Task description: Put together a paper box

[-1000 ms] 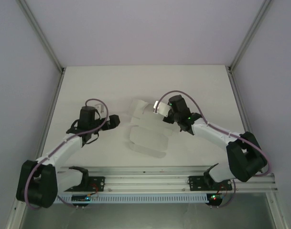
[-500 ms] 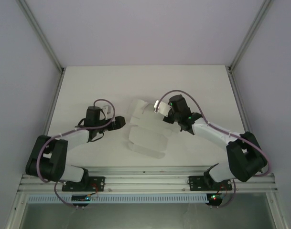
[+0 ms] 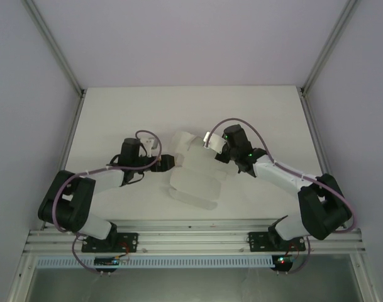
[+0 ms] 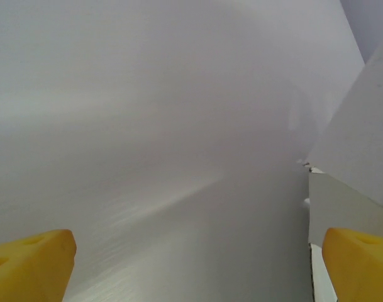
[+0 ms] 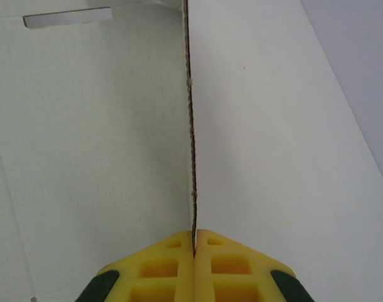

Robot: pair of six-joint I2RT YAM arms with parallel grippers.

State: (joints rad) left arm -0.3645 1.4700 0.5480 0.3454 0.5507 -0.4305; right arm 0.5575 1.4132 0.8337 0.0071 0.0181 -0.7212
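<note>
My right claw (image 5: 194, 242) is clamped on a thin upright edge of the paper box (image 5: 84, 126), mid-frame. My left claw (image 4: 197, 264) gapes wide, with open table (image 4: 147, 126) ahead and the box's edge at right.

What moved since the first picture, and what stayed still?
The left gripper slid to the right across the table and now sits, wide open, beside the left edge of the paper box. It has not grabbed anything. The right gripper stayed put, shut on a flap of the box, and the box did not shift.
</note>
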